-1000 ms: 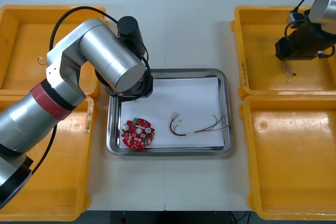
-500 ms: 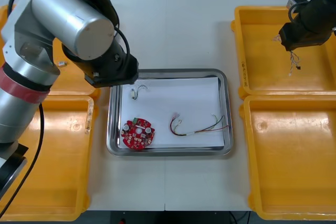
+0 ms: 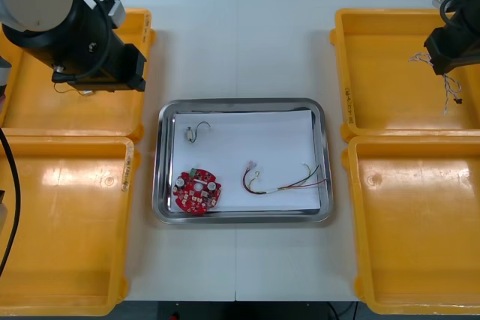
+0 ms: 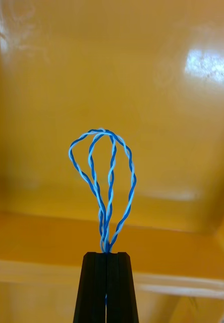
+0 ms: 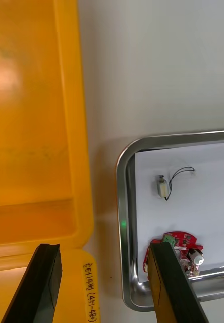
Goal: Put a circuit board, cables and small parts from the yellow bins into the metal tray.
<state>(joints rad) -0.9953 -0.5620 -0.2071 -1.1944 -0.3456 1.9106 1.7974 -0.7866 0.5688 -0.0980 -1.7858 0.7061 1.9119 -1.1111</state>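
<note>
The metal tray [image 3: 324,157] in the middle has a white inside. In it lie a round red circuit board [image 3: 196,191], a red and yellow cable [image 3: 283,180] and a small metal part [image 3: 195,132] with a black wire. My left gripper [image 5: 104,250] stands open above the right edge of the far left yellow bin [image 5: 31,126], with nothing between its fingers. My right gripper [image 4: 107,255] is shut on a twisted blue and white cable [image 4: 109,171]. That cable [image 3: 449,92] hangs from it over the far right yellow bin [image 3: 382,73].
The near left bin [image 3: 67,260] and near right bin [image 3: 412,245] flank the tray. The bulky left arm [image 3: 82,31] hangs over the far left bin. Bare table lies beyond and in front of the tray.
My left arm has pulled back from the tray toward the far left bin, leaving the small metal part in the tray. My right gripper has lifted the twisted cable and drifted right.
</note>
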